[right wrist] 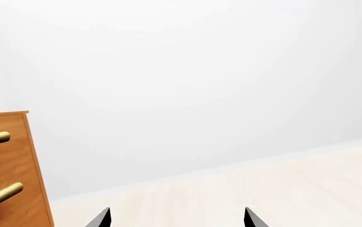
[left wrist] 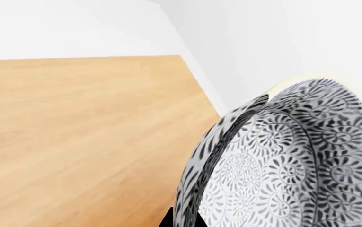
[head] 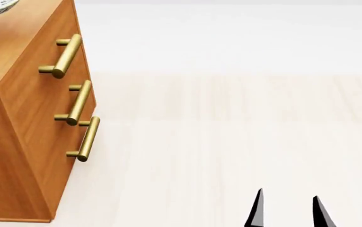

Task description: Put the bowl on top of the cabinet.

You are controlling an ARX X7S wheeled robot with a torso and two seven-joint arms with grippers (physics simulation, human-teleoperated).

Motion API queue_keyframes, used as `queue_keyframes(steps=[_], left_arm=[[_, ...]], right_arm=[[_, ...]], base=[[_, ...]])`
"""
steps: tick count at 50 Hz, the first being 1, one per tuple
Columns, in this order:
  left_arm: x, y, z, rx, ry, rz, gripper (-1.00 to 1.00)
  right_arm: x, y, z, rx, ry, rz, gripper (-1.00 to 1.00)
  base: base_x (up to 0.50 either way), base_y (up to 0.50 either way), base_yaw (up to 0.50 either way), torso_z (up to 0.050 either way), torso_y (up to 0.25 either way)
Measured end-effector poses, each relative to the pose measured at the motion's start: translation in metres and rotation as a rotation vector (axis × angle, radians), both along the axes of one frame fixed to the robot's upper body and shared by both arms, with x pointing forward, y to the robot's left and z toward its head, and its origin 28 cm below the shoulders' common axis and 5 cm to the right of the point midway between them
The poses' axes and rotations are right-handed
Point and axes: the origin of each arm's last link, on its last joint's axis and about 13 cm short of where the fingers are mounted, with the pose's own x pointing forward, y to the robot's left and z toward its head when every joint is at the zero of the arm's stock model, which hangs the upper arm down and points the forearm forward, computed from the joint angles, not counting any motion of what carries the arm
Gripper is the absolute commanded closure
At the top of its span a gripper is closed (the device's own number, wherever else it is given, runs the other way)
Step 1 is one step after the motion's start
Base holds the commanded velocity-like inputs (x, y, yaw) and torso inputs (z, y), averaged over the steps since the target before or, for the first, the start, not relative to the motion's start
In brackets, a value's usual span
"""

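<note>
Head view: high, angled down over pale floor; cabinet (head: 35, 118) front at left, right gripper (head: 288, 210) tips at lower edge. Left wrist view: very close on bowl (left wrist: 294, 165), above cabinet's light wood top. Right wrist view: low, roughly level, facing white wall; shares cabinet's handled front with head view.

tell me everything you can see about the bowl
The bowl is deep and round, white, with a dense grey-black floral pattern inside and out and a pale rim. In the left wrist view it looms close and tilted over the cabinet's light wood top. The head view shows only a sliver of it at the cabinet's top corner. Whether it rests there or is gripped cannot be told.
</note>
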Motion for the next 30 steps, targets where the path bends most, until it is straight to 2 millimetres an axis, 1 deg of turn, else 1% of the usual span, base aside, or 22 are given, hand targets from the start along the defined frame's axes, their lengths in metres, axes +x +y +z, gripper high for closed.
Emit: queue_keyframes(steps=[8,30], left_arm=[[-0.0008,0.0025,0.0007,-0.005,0.025,0.02,1.0],[-0.0008,0.0006,0.0002,0.005,0.079,0.05,1.0]], right_arm=[[0.001,0.0006,-0.0004,-0.002,0.003,0.003,-1.0],[-0.0003,0.0014,0.0002,-0.008,-0.002,0.001,-1.0]], base=[[0.0,0.0,0.0,0.0,0.001],[0.0,0.0,0.0,0.0,0.0]])
